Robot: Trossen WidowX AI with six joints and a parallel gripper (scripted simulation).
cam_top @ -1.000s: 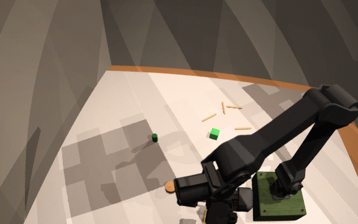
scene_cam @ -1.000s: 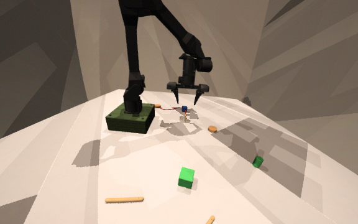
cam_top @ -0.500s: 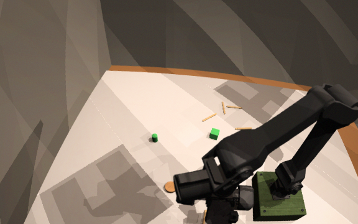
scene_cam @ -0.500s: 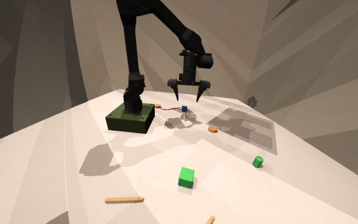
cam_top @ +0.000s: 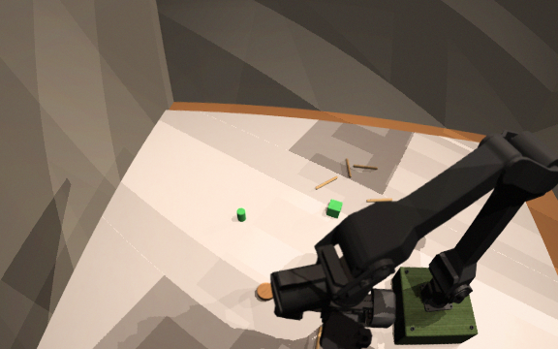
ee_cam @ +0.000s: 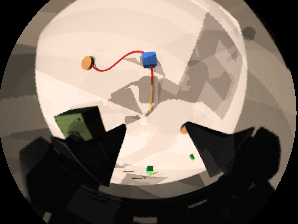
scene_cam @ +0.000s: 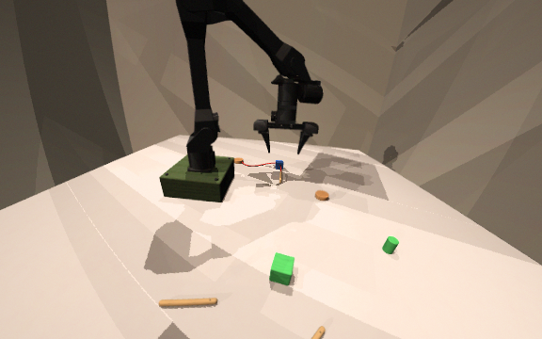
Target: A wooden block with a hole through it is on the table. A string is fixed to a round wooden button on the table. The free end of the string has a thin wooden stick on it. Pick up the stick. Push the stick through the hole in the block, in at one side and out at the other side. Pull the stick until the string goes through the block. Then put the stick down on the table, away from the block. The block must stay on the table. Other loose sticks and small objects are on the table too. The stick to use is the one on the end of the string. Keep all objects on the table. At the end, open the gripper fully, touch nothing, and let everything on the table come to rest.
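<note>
A small blue block (scene_cam: 278,164) (ee_cam: 149,59) sits on the table beside the arm's base. A red string (scene_cam: 257,165) (ee_cam: 113,64) runs from a round wooden button (scene_cam: 238,160) (ee_cam: 87,63) to the block. The thin wooden stick (scene_cam: 280,174) (ee_cam: 152,88) lies on the table on the block's other side, one end close to the block. My gripper (scene_cam: 284,150) (ee_cam: 157,125) is open and empty, and hangs a little above the block and the stick. In the top view the arm hides the block and the stick.
A second round button (scene_cam: 322,194) (cam_top: 263,291) (ee_cam: 184,129) lies loose nearby. A green cube (scene_cam: 281,268) (cam_top: 334,208), a green cylinder (scene_cam: 390,245) (cam_top: 241,214) and several loose sticks (scene_cam: 187,302) (cam_top: 325,182) lie farther off. The arm's green base (scene_cam: 198,181) (cam_top: 434,310) stands by the block.
</note>
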